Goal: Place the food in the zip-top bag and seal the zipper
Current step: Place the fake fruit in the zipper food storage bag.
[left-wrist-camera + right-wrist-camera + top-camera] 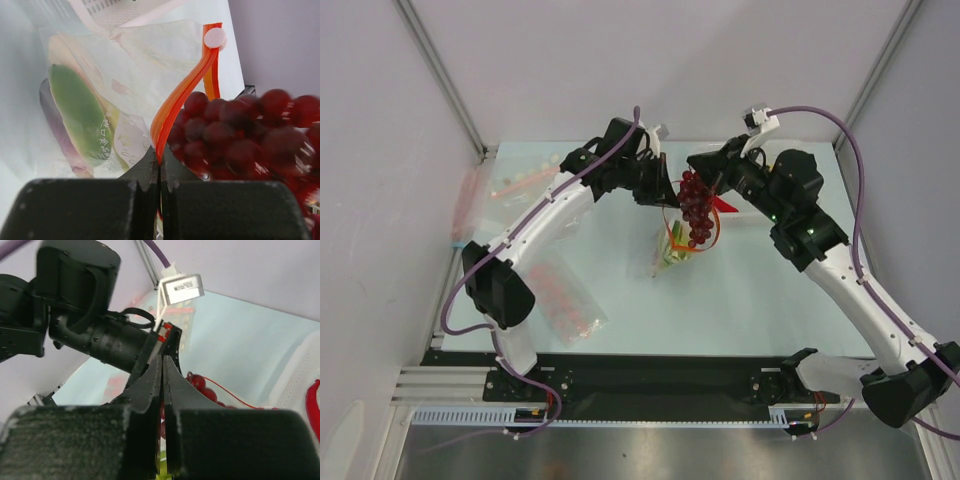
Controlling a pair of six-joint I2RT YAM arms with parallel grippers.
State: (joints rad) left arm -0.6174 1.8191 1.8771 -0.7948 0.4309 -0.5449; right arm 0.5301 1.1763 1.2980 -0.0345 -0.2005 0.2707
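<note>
Left gripper (159, 159) was clamped tight on the red-orange zipper (187, 92), its two dark fingers pressed together with the strip pinched between their tips. From that pinch the zipper rose in a curve to a small white round tab at its far end. The left arm (550, 215) reached from its base up and across toward the middle of the table (760, 290), bent at the elbow, its wrist turned toward the other arm.

The zip-top bag (135, 65) hung below the strip, clear and crumpled, lifted off the table in the top view. The scallion (80, 115) showed as a long green shape inside it, beside a patch with printed characters.

The right arm (850, 280) came in from the opposite side, folded high, its wrist facing the left one at close range. The right gripper (163, 365) had its fingers squeezed together, and the grapes (235, 135) dangled just beneath its tip, at the bag's mouth and touching the zipper; the stem itself was hidden.

A dotted bag (565, 295) lay flat near the left arm.
</note>
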